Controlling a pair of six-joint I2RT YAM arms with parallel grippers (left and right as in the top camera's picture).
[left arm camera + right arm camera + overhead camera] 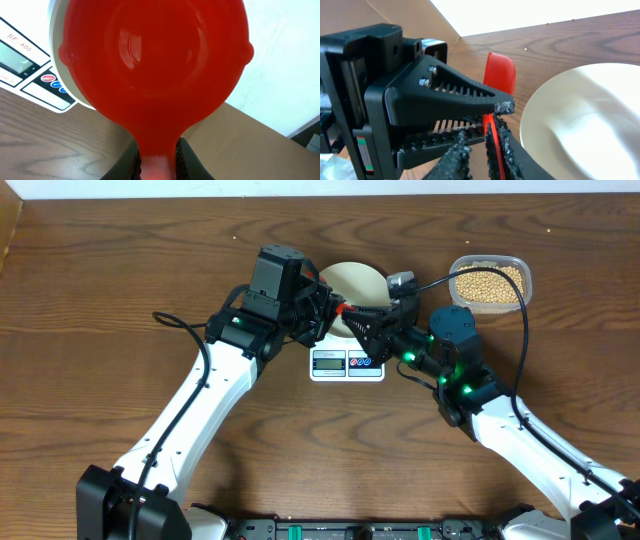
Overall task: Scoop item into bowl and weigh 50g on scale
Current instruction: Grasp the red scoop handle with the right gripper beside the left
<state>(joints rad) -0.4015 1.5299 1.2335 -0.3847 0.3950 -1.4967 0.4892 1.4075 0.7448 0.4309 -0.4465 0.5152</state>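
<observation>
The left gripper was clamped on the handle of a red scoop; in the left wrist view the handle ran down between the two fingers, which pressed against its sides. The scoop's round head hung over the left edge of the bowl, and its inner face showed plain red. The bowl stood on the scale at the middle of the wooden table, and in the right wrist view its inner surface showed bare cream-white. The scale's display and its red and blue buttons faced the arm bases; the digits were too small to read. The right gripper sat just beside the left one, over the right front part of the bowl. In the right wrist view its fingers lay close on either side of the thin red handle, but whether they gripped it could not be told. The beans lay in a clear plastic tub to the right of the bowl, well apart from both grippers.
</observation>
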